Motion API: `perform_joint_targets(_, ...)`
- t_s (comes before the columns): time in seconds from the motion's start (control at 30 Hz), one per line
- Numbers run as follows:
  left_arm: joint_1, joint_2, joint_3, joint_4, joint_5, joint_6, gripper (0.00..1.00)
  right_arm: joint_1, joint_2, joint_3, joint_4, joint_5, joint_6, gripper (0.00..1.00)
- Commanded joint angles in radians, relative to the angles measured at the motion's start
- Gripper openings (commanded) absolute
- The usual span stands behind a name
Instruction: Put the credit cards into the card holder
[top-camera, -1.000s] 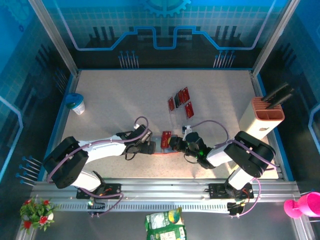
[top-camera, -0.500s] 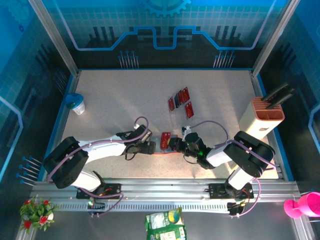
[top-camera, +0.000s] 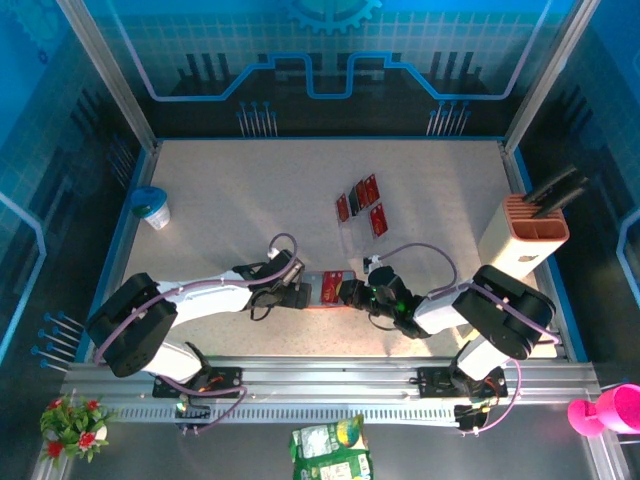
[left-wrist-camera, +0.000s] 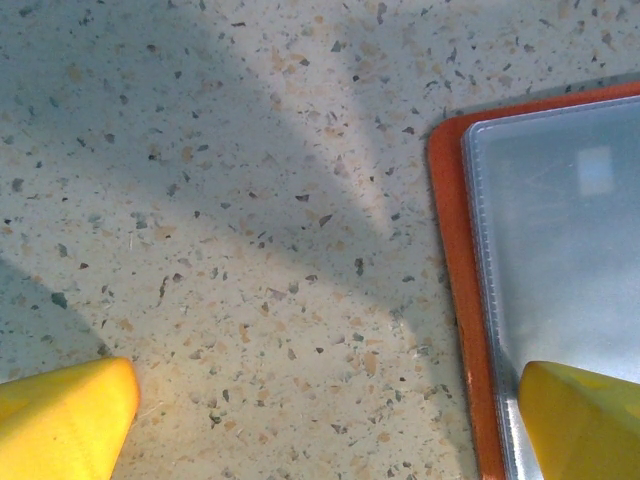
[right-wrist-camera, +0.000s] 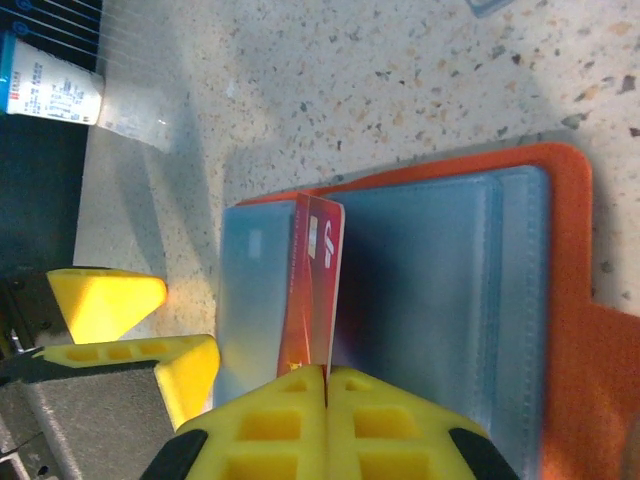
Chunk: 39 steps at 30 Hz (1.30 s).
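Looking from the top, I see the card holder (top-camera: 323, 291) lying open by the near edge of the table (top-camera: 220, 200), between the left gripper (top-camera: 303, 294) and the right gripper (top-camera: 346, 292); spare credit cards (top-camera: 360, 205) lie well apart behind it in a clear plastic rack. From the left wrist, its fingers (left-wrist-camera: 65, 420) stand wide apart, gripping nothing, one over the holder's sleeve. From the right wrist, the fingers (right-wrist-camera: 270, 425) pinch a red card (right-wrist-camera: 315, 280), tilted over the grey-blue inside

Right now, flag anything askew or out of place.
Nothing spilled or damaged. The spare cards mid-table lean at much the same angle in a clear rack; the red card in the right gripper is tilted low over the open card holder, not lying flat.
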Motion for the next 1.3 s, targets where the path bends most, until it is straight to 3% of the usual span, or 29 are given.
perform_joint_targets(0.0,-0.007,0.020,-0.018,-0.007,-0.005,-0.018,0.99,0.016,-0.017,0.013,-0.101,0.006,0.002,0.00)
perform_joint_targets(0.67,-0.007,0.023,-0.020,0.000,-0.005,-0.016,0.99,0.016,-0.022,0.099,-0.323,-0.037,-0.023,0.00)
perform_joint_targets(1.17,-0.006,0.023,-0.023,0.008,-0.002,-0.015,0.99,0.012,0.095,0.225,-0.451,-0.140,-0.088,0.00)
perform_joint_targets(1.2,-0.006,0.020,-0.023,0.008,-0.002,-0.015,0.99,0.011,0.091,0.234,-0.472,-0.144,-0.102,0.02)
perform_joint_targets(1.27,-0.006,0.017,-0.023,0.008,-0.001,-0.017,0.99,0.009,0.068,0.254,-0.538,-0.139,-0.131,0.16)
